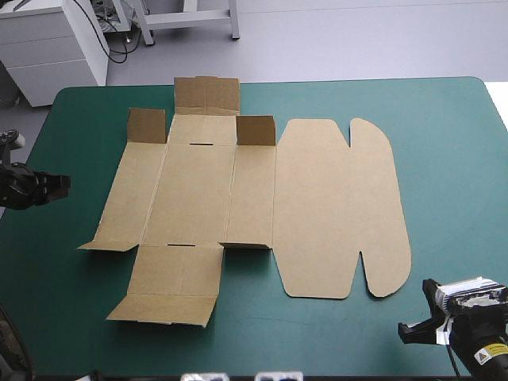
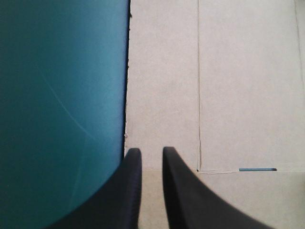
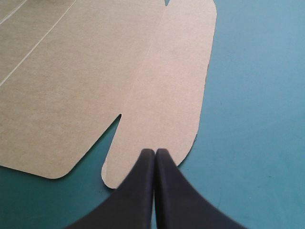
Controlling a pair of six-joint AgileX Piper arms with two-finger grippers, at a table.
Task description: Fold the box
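The brown box [image 1: 198, 198] lies as a flat cut sheet in the middle of the table. Its rounded lid [image 1: 337, 210] is spread to the right. Three small flaps at the far side stand up [image 1: 206, 95]. My left gripper [image 1: 59, 186] is by the table's left edge, apart from the sheet. In its wrist view the gripper [image 2: 150, 150] is open by a narrow gap, with the board [image 2: 214, 95] ahead of and under it. My right gripper [image 1: 411, 330] sits near the front right corner, shut and holding nothing. Its tips [image 3: 155, 150] point at the lid's rounded tab [image 3: 162, 109].
Teal-green cover [image 1: 452, 182] shows in a wide band right of the sheet and a narrower one along the near edge [image 1: 317, 341]. A thin slot [image 2: 257, 169] cuts the board beside the left gripper. The table's left edge is close behind that gripper.
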